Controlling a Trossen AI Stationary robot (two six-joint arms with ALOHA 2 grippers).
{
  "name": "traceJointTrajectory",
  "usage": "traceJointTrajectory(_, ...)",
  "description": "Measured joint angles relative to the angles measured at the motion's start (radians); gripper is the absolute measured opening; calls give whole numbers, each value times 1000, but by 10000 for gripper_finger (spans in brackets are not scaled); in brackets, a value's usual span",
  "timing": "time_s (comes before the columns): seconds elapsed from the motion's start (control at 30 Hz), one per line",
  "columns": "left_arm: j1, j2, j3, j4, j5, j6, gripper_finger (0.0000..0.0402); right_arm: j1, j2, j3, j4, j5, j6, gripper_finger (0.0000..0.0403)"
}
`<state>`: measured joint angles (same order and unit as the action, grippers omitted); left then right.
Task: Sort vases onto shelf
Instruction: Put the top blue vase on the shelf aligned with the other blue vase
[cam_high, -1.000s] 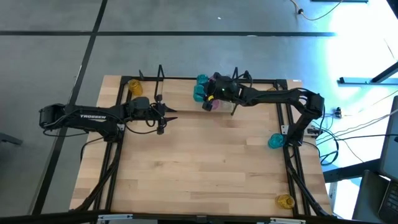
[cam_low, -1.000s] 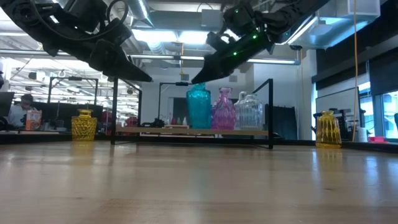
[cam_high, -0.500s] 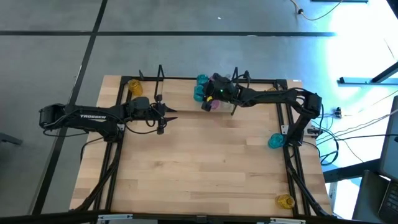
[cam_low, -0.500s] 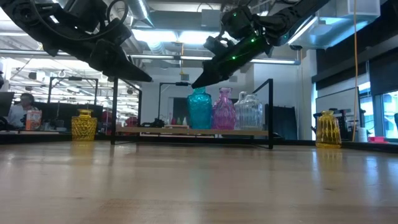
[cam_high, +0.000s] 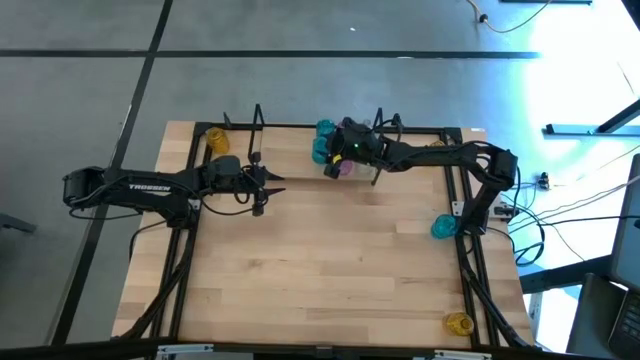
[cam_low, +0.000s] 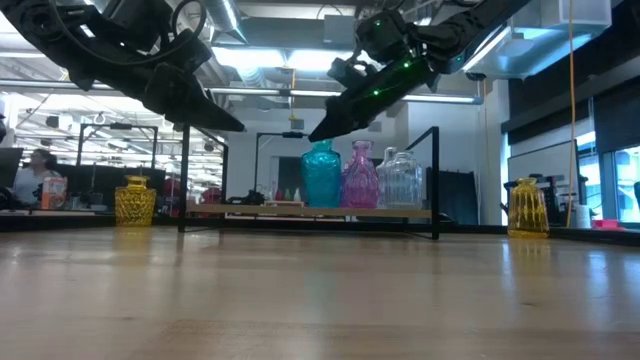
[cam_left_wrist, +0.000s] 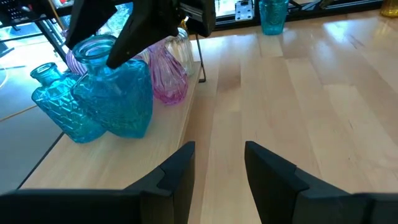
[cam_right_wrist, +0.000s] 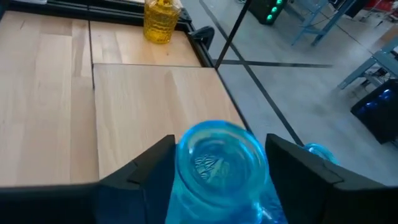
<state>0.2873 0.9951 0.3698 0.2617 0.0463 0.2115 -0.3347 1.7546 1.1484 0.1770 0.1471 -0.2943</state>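
The shelf (cam_high: 290, 160) stands at the table's far edge. On its right half stand two teal vases (cam_left_wrist: 115, 93) (cam_left_wrist: 59, 106), two pink vases (cam_left_wrist: 168, 78) and two clear vases (cam_low: 400, 178), each on its base. My right gripper (cam_right_wrist: 221, 168) hovers over the larger teal vase (cam_right_wrist: 221, 155), open, with a finger on either side of the vase's mouth. My left gripper (cam_left_wrist: 219, 165) hangs open above the table in front of the shelf's left end, with nothing between its fingers. My right gripper comes slanting down from the table's right. Its fingers (cam_right_wrist: 149, 171) stand close beside the rim of the teal vase's mouth (cam_right_wrist: 186, 149). I cannot tell whether they touch the rim. The vase stands upright with its base on the shelf board.
A yellow vase (cam_high: 217, 138) stands at the table's far left corner. A teal vase (cam_high: 443, 226) stands at the right edge and a yellow one (cam_high: 458, 322) at the near right. Black wire uprights (cam_high: 258, 130) (cam_high: 378, 140) flank the shelf. The table's middle and near part lie bare.
In the low view my right gripper has come down a little and the teal vase under it still stands upright on the shelf board. My right gripper is still just above the vase's mouth.
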Motion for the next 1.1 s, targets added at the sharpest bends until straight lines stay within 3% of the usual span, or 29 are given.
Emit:
traceJointTrajectory(0.2, 0, 0, 0, 0, 0, 0, 133, 0, 0, 0, 6, 29, -6, 259)
traceJointTrajectory(0.47, 0, 0, 0, 0, 0, 0, 133, 3, -2, 0, 6, 70, -55, 259)
traceJointTrajectory(0.7, 0, 0, 0, 0, 0, 0, 133, 98, -43, 26, -57, 147, -103, 259)
traceJointTrajectory(0.87, 0, 0, 0, 0, 1, 1, 133, 193, -50, 9, -157, 129, -102, 259)
traceJointTrajectory(0.97, -1, 0, 0, 0, 1, 0, 133, 235, -32, -17, -156, 125, -99, 249)
traceJointTrajectory(1.1, -1, 0, 0, 0, 3, 0, 133, 243, 6, -33, -144, 126, -77, 203)
